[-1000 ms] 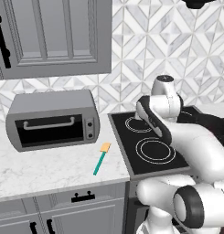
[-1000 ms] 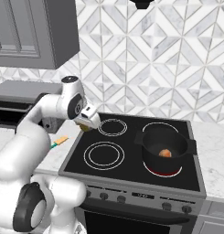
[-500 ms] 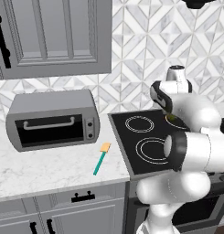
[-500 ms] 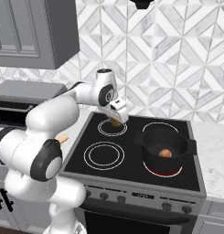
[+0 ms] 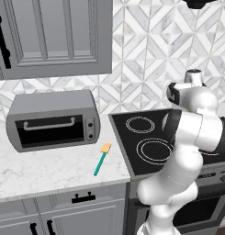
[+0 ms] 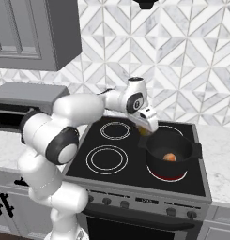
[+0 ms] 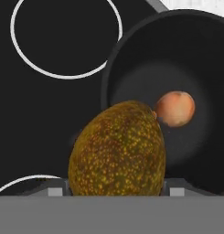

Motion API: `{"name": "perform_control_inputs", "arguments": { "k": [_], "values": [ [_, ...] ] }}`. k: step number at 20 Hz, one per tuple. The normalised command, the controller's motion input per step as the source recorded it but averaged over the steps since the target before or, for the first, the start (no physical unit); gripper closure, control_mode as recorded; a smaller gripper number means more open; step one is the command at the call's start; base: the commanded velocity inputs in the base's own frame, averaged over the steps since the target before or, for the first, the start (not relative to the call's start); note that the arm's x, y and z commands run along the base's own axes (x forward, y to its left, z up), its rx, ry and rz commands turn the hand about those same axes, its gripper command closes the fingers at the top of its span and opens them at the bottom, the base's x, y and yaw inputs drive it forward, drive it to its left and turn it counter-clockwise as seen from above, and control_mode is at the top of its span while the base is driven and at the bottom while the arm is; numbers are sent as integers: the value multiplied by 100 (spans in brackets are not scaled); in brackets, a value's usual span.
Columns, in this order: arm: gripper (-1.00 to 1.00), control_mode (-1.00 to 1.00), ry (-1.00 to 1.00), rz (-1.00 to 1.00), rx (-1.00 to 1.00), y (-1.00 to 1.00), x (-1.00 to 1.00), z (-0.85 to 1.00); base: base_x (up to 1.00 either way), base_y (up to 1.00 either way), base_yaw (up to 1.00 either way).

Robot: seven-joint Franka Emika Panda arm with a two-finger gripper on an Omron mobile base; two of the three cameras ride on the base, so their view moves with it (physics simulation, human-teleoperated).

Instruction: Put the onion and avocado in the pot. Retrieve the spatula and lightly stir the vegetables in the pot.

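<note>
Olive-brown and speckled with yellow, the avocado (image 7: 117, 151) sits clamped in the claw (image 7: 117, 189), whose two tips press its sides at the bottom of the hand view, spread just as wide as the fruit. Its long axis runs along the claw's own line, narrower end pointing away from the hand. In the right base view the claw (image 6: 145, 127) hangs over the stove (image 6: 107, 176) just left of the pot's rim, with a sliver of the avocado (image 6: 144, 131) showing beneath it.

Black and high-walled, the pot (image 6: 170, 152) stands on the near right ring, which glows red under it. The onion (image 6: 169, 157) lies on the pot's floor, near the centre. From the hand camera the onion (image 7: 174, 109) is beyond and to the right of the avocado, inside the pot (image 7: 131, 59), apart from the claw.

On the white marble table (image 5: 45, 172) left of the stove, the spatula (image 5: 101, 159) lies flat, its teal handle towards the near edge and its tan blade towards the far side, in front of the grey toaster oven (image 5: 52, 120).
</note>
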Motion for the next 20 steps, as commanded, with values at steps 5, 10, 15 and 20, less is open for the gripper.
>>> {"name": "perform_control_inputs", "arguments": {
  "k": [5,10,15,20],
  "values": [
    [100,-100,0,-2,0,-100,26,-62,0,0,0],
    [100,-100,0,-1,0,-100,10,-44,0,0,0],
    [100,-100,0,0,1,-65,2,-34,0,0,0],
    [100,-100,1,0,3,-23,-1,-9,0,0,0]
  ]
}}
